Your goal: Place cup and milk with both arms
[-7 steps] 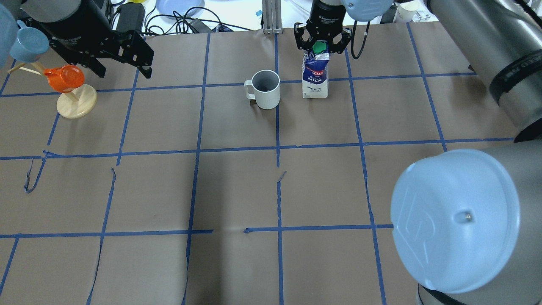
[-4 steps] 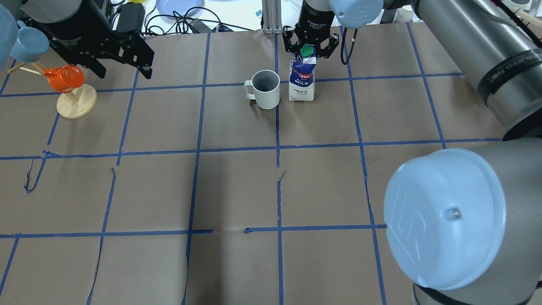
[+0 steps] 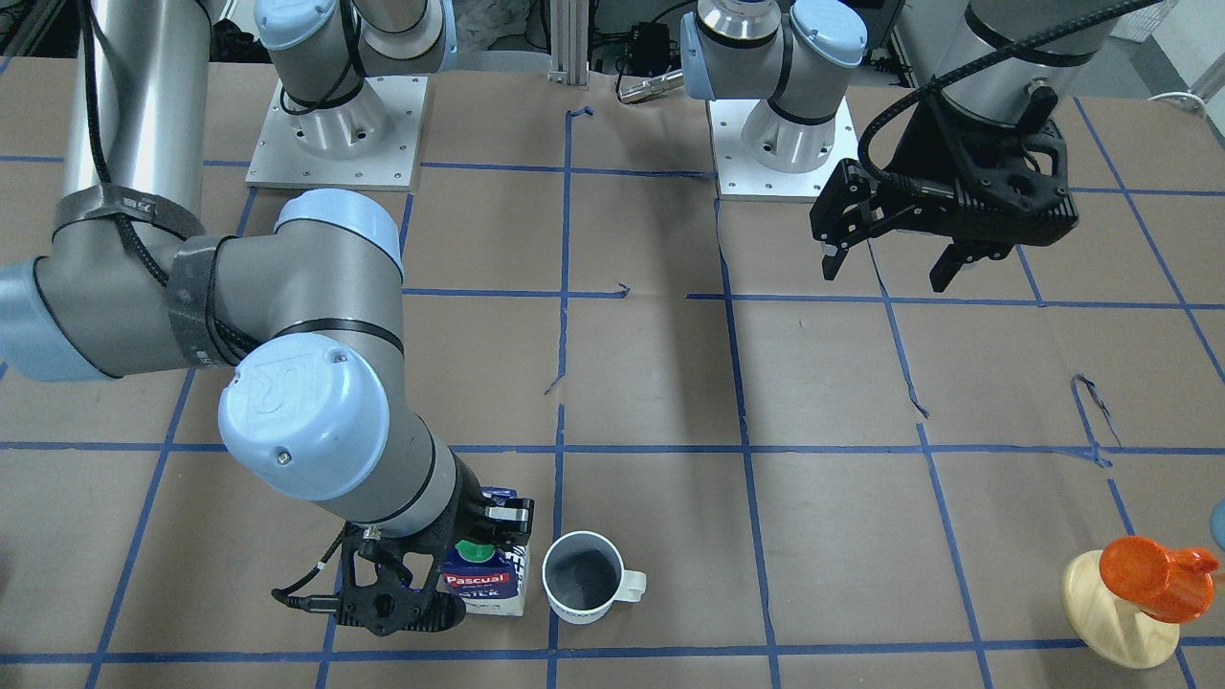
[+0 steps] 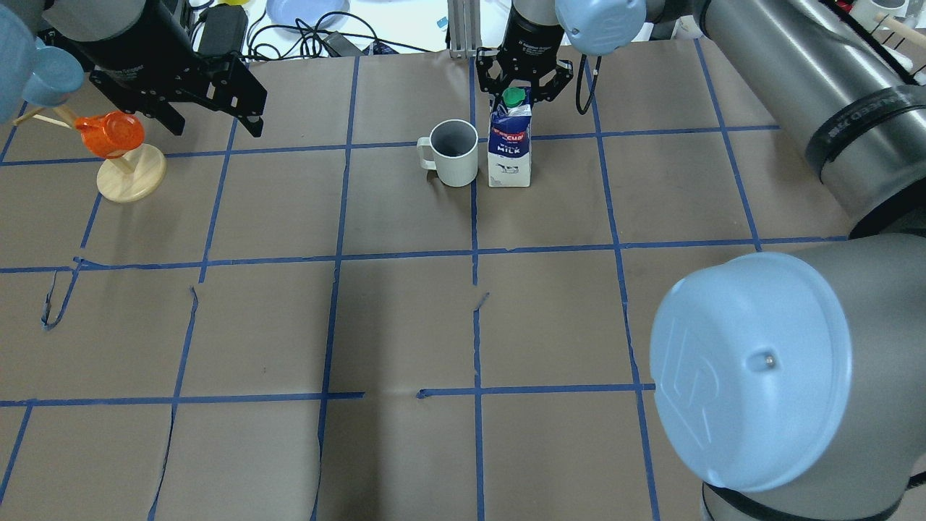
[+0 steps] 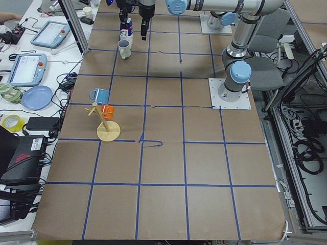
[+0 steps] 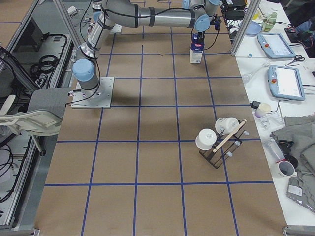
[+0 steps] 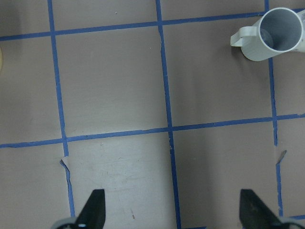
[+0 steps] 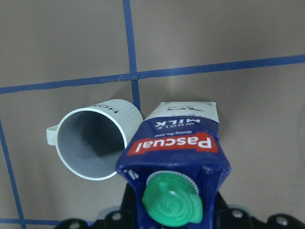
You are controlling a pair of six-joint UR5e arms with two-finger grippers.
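Note:
The white cup stands upright at the far middle of the table, with its handle toward my left side. The blue and white milk carton stands upright close on its right; I cannot tell whether they touch. My right gripper is opening around the carton's gabled top by the green cap. The right wrist view shows the carton between the fingers and the cup beside it. My left gripper is open and empty, well left of the cup, above the table. The left wrist view shows the cup at top right.
An orange cup hangs on a wooden stand at the far left, just beside my left gripper, with a blue cup above it. Cables and a blue plate lie beyond the table's far edge. The brown paper carries blue tape lines.
My right gripper has carried the milk carton to the left, from a little way off to right beside the cup. The left arm and the cup have not moved.

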